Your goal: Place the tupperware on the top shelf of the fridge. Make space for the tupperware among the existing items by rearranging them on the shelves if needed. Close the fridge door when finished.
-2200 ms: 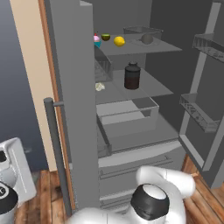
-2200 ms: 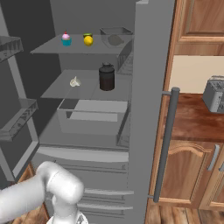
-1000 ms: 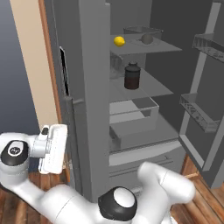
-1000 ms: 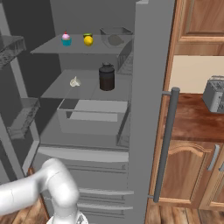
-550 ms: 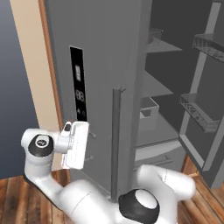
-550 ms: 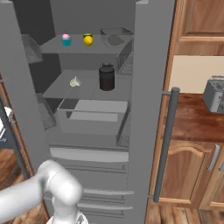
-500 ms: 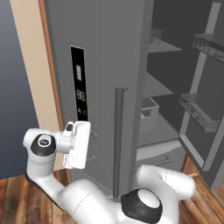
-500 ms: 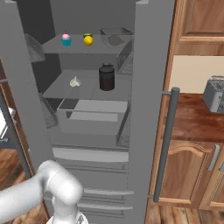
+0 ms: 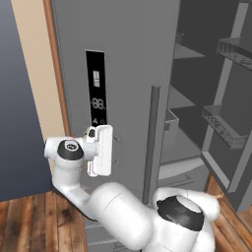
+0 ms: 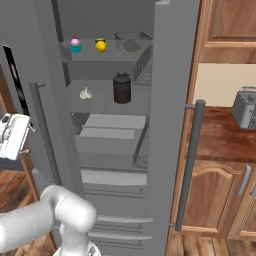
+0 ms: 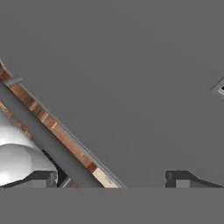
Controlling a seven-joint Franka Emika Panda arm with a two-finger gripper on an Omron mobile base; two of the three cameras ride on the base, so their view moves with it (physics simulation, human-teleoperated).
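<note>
The fridge's left door (image 9: 123, 59) stands swung most of the way shut, its black display panel (image 9: 96, 93) facing out. My gripper (image 9: 116, 150) is open, its fingertips (image 11: 181, 178) against the door's flat grey outer face, with nothing held. Past the door edge (image 10: 40, 100), the tupperware (image 10: 131, 45) sits at the right of the top shelf (image 10: 95, 56), beside the lemon (image 10: 101, 45) and the cupcake (image 10: 75, 45). One shelf down stand the dark jar (image 10: 121, 88) and the garlic bulb (image 10: 86, 93). My hand (image 10: 28, 140) is at the far left.
The right door (image 9: 231, 123) hangs wide open with its racks toward me; its bar handle (image 10: 190, 165) stands in front of wooden cabinets. A silver toaster (image 10: 245, 107) sits on the counter to the right. Wood floor (image 9: 24, 221) lies below the hand.
The left door has swung from wide open to nearly shut with my hand against its outer face. In the left base view it now covers the shelves.
</note>
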